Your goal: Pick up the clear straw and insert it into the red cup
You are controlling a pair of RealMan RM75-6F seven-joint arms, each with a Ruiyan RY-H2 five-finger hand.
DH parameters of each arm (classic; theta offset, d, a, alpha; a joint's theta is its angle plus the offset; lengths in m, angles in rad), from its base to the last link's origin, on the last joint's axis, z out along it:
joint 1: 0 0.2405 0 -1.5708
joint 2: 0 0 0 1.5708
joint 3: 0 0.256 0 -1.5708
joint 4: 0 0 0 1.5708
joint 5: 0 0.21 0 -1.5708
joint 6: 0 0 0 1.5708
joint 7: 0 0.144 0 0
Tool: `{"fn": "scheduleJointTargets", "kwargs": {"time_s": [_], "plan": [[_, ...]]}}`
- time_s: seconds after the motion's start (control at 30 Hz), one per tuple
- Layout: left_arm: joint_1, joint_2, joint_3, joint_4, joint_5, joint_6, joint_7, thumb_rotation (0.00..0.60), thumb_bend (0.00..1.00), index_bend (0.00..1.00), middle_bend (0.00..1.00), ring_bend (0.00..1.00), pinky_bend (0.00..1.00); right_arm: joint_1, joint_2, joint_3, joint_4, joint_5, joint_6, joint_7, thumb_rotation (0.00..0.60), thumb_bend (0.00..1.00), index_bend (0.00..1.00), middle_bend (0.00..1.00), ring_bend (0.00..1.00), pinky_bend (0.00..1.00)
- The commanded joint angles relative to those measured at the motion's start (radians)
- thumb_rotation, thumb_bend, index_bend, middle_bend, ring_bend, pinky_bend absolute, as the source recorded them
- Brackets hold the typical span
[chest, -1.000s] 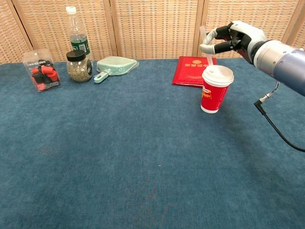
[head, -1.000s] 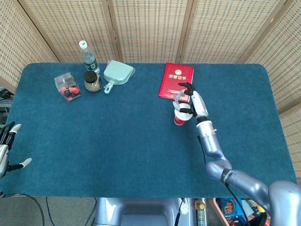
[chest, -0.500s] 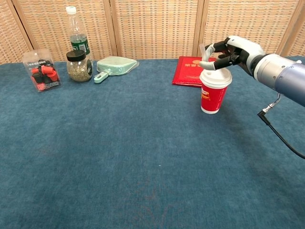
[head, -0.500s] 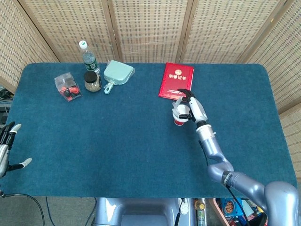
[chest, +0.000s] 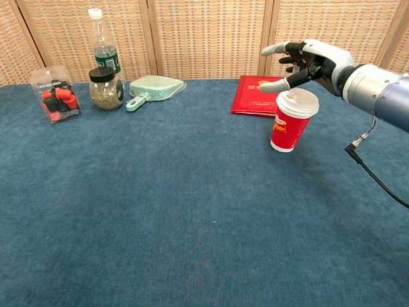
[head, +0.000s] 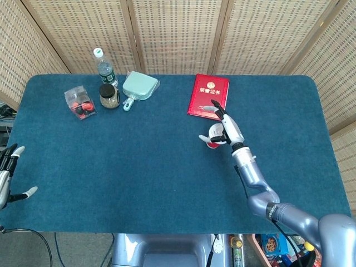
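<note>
The red cup (chest: pixel 289 131) with a white lid (chest: pixel 297 101) stands right of the table's middle, its top leaning slightly right. My right hand (chest: pixel 305 61) hovers just above and behind the lid with its fingers spread and nothing in it. From the head view that hand (head: pixel 222 130) covers part of the cup (head: pixel 211 144). I cannot clearly see the clear straw; only a small pale stub shows on the lid. My left hand (head: pixel 8 173) hangs off the table's left edge, fingers apart and holding nothing.
A red booklet (chest: pixel 259 94) lies just behind the cup. At the back left stand a water bottle (chest: pixel 105 51), a jar (chest: pixel 105 89), a pale green scoop (chest: pixel 155 88) and a clear box (chest: pixel 56 93) of red pieces. A black cable (chest: pixel 370 173) hangs under my right arm.
My right hand pushed the straw down to the lid, then let go and spread its fingers above the cup. The cup has shifted slightly right. The left hand has not moved.
</note>
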Motion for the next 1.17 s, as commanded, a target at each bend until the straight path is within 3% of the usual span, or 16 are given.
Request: {"fn": "scheduleJointTargets", "kwargs": {"time_s": [0.03, 0.3, 0.53, 0.8, 1.0, 1.17], "plan": [[0.004, 0.002, 0.005, -0.002, 0.013, 0.009, -0.003, 0.600, 0.07, 0.00, 0.00, 0.00, 0.00, -0.039, 0.117, -0.023, -0.139, -0.068, 0.051, -0.014, 0.600, 0.00, 0.17, 0.00, 0.00, 0.00], [0.013, 0.004, 0.019, -0.007, 0.050, 0.033, -0.007, 0.600, 0.07, 0.00, 0.00, 0.00, 0.00, -0.159, 0.387, -0.123, -0.396, -0.201, 0.179, -0.217, 0.600, 0.00, 0.03, 0.00, 0.00, 0.00], [0.021, -0.004, 0.028, -0.013, 0.071, 0.053, 0.023, 0.600, 0.08, 0.00, 0.00, 0.00, 0.00, -0.292, 0.526, -0.236, -0.505, -0.308, 0.337, -0.497, 0.600, 0.00, 0.00, 0.00, 0.00, 0.00], [0.036, -0.003, 0.042, -0.024, 0.099, 0.080, 0.015, 0.600, 0.08, 0.00, 0.00, 0.00, 0.00, -0.482, 0.527, -0.330, -0.505, -0.335, 0.551, -0.695, 0.600, 0.00, 0.00, 0.00, 0.00, 0.00], [0.039, -0.011, 0.050, -0.018, 0.117, 0.087, 0.027, 0.600, 0.08, 0.00, 0.00, 0.00, 0.00, -0.575, 0.494, -0.348, -0.508, -0.331, 0.664, -0.745, 0.600, 0.00, 0.00, 0.00, 0.00, 0.00], [0.040, -0.018, 0.052, -0.020, 0.125, 0.090, 0.046, 0.600, 0.08, 0.00, 0.00, 0.00, 0.00, -0.601, 0.468, -0.351, -0.489, -0.345, 0.696, -0.764, 0.600, 0.00, 0.00, 0.00, 0.00, 0.00]]}}
